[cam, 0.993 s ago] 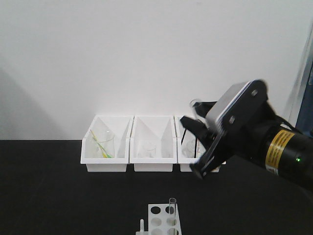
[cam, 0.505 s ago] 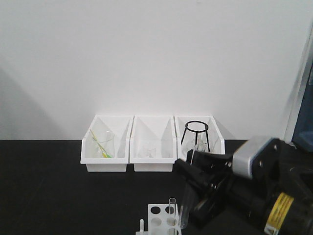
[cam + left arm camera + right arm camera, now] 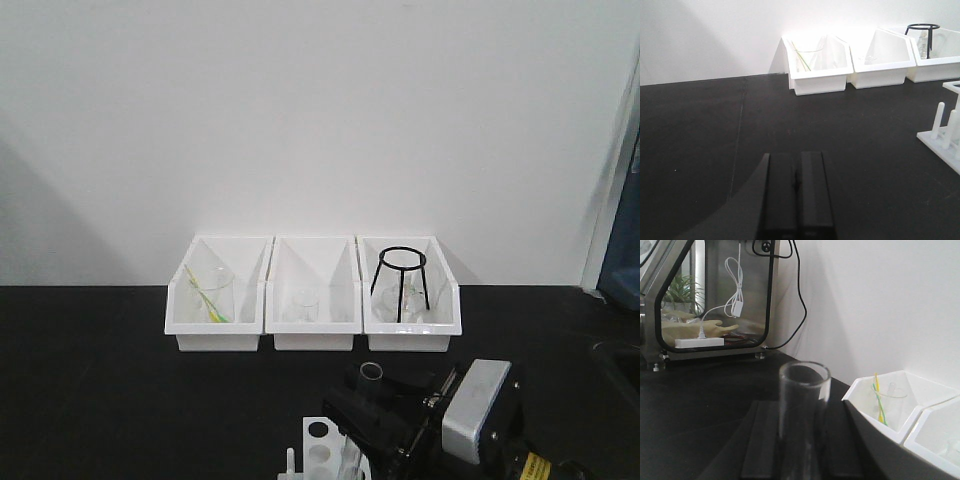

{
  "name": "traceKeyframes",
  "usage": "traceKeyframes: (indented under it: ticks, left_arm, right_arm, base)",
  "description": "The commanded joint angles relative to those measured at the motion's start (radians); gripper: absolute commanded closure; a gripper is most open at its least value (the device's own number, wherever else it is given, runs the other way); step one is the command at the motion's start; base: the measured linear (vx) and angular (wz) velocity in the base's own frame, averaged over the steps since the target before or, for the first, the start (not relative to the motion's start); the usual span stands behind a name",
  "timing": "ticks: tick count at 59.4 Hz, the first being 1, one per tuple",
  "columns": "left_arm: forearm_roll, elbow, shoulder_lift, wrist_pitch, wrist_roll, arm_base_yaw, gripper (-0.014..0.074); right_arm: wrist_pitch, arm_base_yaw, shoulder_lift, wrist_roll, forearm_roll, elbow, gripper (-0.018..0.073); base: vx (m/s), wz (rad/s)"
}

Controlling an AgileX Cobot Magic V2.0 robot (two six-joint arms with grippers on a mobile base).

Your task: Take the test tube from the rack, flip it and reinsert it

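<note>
the left gripper (image 3: pixel 797 162) is seen low over the table (image 3: pixel 690 150), its two flat black fingers (image 3: pixel 812 200) pressed together with nothing between them. three containers of white plastic with sloped open fronts are lined along the wall (image 3: pixel 300 120). in the left bin (image 3: pixel 200 338) a clear glass beaker (image 3: pixel 212 293) is stood, with a thin yellow-green stick (image 3: pixel 213 313) leaned inside. in the middle bin (image 3: pixel 313 340) a smaller glass beaker (image 3: pixel 303 304) is placed, and in the right bin (image 3: pixel 425 335) a black wire tripod stand (image 3: pixel 401 283) with a ring on top is found. the rack (image 3: pixel 322 447) — white plastic, round holes in the top plate, thin pegs at the side — is cut by the lower edge of the front view. the test tube (image 3: pixel 370 373), of clear glass, is held upright with the open mouth up, just over the right part of the rack. its lower end is hidden, so it cannot be told if it sits in a hole. the tube is clamped between the dark flat fingers of the right gripper (image 3: pixel 801 445). the table is matte black and the wall plain white. in the right wrist view a metal cabinet (image 3: pixel 720 315) with a glass window and a white cable (image 3: pixel 737 307) is seen behind.
</note>
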Motion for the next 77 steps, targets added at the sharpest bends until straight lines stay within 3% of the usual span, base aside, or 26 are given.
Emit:
traceKeyframes:
  ticks: [1, 9, 17, 33, 49, 77]
  left_arm:
    - [-0.005, -0.004, -0.007, -0.08, -0.009, 0.0, 0.0602]
    - [-0.005, -0.004, -0.007, -0.08, -0.009, 0.0, 0.0602]
    - [-0.005, -0.004, -0.007, -0.08, -0.009, 0.0, 0.0602]
    - [-0.005, -0.004, -0.007, -0.08, -0.009, 0.0, 0.0602]
    - [-0.005, -0.004, -0.007, -0.08, -0.009, 0.0, 0.0602]
    - [-0.005, -0.004, -0.007, -0.08, -0.009, 0.0, 0.0602]
  right_arm:
    - [-0.17, -0.007, -0.022, -0.006, 0.016, -0.038, 0.057]
    - [-0.131, -0.007, -0.016, 0.011, -0.074, -0.103, 0.057]
    - [-0.073, -0.007, -0.016, 0.131, -0.082, -0.147, 0.057]
    - [-0.028, -0.007, -0.016, 0.149, -0.241, -0.146, 0.057]
    - [0.013, -0.007, 0.012, 0.134, -0.243, -0.142, 0.057]
    - [-0.037, -0.007, 0.161, 0.094, -0.223, -0.142, 0.0568]
  base:
    - [0.0, 0.0]
    - [0.0, 0.0]
    - [0.0, 0.0]
    - [0.0, 0.0]
    - [0.0, 0.0]
    - [0.0, 0.0]
